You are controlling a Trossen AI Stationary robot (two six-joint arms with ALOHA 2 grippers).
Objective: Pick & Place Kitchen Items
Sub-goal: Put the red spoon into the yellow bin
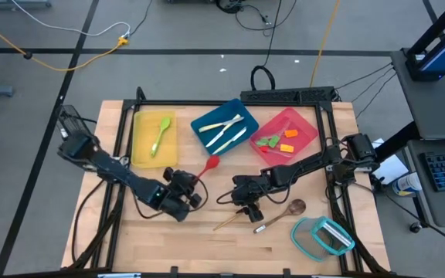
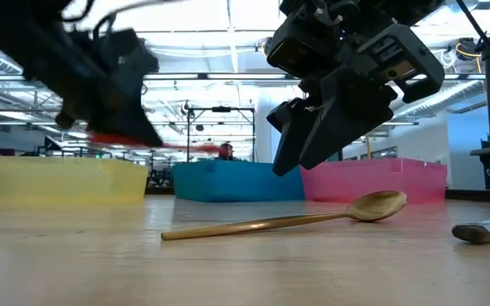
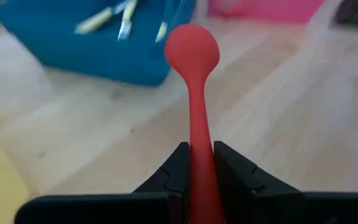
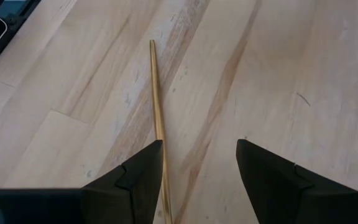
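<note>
Red spoon is clamped by its handle between my left gripper's fingers, carried clear of the table near the blue tray, which already holds cream knives. A green spoon lies in the yellow tray; small pieces sit in the pink tray. My right gripper hangs with fingers spread above the gold spoon's handle. I judge this a transport step on the left and a pick pending on the right. Next: descend so the fingers straddle the thin handle, then close.
</note>
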